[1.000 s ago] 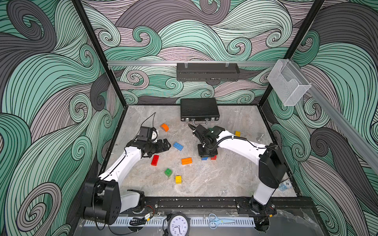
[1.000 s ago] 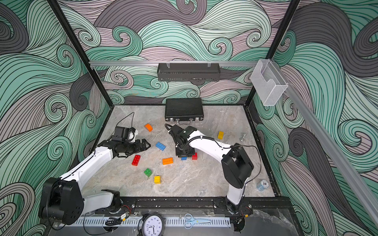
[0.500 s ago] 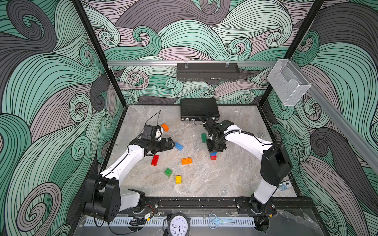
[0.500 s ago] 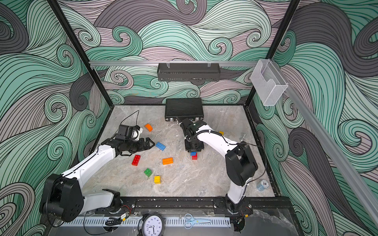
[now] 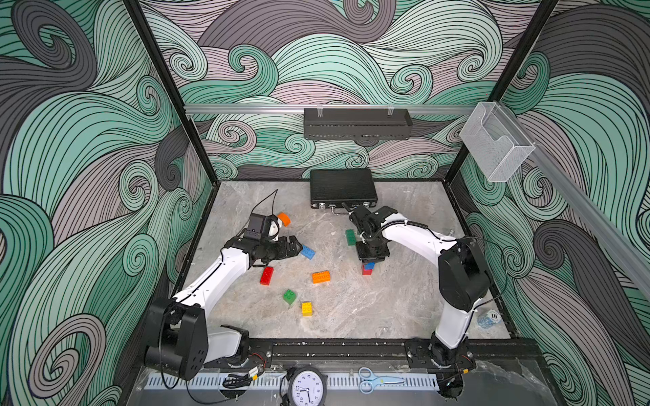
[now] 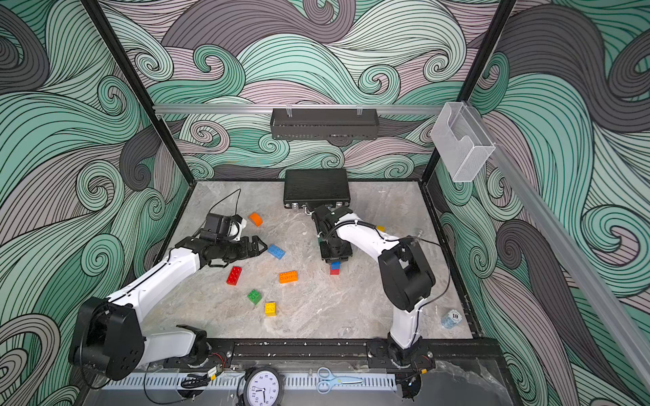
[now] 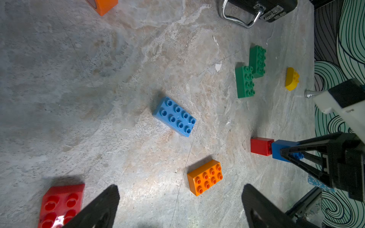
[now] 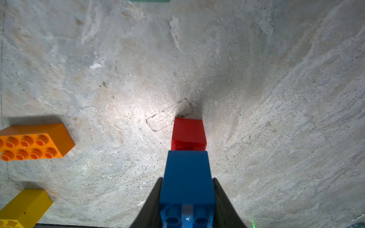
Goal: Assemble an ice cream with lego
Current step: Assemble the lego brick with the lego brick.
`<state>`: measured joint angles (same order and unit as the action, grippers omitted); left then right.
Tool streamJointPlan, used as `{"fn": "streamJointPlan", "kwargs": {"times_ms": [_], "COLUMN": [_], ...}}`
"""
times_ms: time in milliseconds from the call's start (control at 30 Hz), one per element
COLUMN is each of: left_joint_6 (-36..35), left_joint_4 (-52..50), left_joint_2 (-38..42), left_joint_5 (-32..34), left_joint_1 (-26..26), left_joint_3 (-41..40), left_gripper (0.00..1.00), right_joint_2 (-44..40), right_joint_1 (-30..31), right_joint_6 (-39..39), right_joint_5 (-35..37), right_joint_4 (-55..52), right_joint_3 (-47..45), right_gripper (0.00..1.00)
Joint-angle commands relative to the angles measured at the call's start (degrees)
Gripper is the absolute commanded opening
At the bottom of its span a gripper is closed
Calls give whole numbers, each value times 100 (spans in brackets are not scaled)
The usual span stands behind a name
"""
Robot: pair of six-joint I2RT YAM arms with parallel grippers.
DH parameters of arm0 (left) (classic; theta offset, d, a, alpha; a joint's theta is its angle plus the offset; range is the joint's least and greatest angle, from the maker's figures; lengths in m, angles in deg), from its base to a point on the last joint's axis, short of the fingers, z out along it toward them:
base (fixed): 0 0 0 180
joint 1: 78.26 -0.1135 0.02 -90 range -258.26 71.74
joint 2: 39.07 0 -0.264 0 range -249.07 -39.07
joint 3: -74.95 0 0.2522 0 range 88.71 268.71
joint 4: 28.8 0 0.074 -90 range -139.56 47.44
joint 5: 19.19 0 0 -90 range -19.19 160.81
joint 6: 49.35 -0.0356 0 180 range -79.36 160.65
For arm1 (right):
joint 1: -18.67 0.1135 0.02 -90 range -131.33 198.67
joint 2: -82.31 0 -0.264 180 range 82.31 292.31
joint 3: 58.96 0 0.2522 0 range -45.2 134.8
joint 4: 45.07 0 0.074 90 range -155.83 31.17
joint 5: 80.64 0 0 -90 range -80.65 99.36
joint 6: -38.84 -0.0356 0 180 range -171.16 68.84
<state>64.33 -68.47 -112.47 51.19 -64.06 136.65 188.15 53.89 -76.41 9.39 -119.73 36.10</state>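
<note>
Two square bricks right of table (image 5: 387, 316) centre, blue brick (image 8: 187, 163) held just above red brick (image 8: 188, 132), right gripper (image 8: 187, 180) clamped on the blue; left gripper (image 7: 180, 190) gapes empty, blue oblong brick (image 7: 174, 116) just ahead, axis slanted across its jaws.

blue square brick (image 8: 186, 177) held upright just above red square brick (image 8: 188, 132).
</note>
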Motion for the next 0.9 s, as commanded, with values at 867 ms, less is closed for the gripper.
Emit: {"fn": "streamJointPlan", "kwargs": {"times_ms": [867], "left_joint_6": [-56], "left_joint_4": [-207], "left_joint_2": [-121], "left_joint_5": [167], "left_joint_1": [66], "left_joint_3": [207], "left_gripper": [97], "right_joint_2": [396], "right_joint_1": [-59], "right_joint_6": [-424], "right_joint_5": [-32], "right_joint_4": [-10], "right_joint_3": [-373], "right_gripper": [22]}}
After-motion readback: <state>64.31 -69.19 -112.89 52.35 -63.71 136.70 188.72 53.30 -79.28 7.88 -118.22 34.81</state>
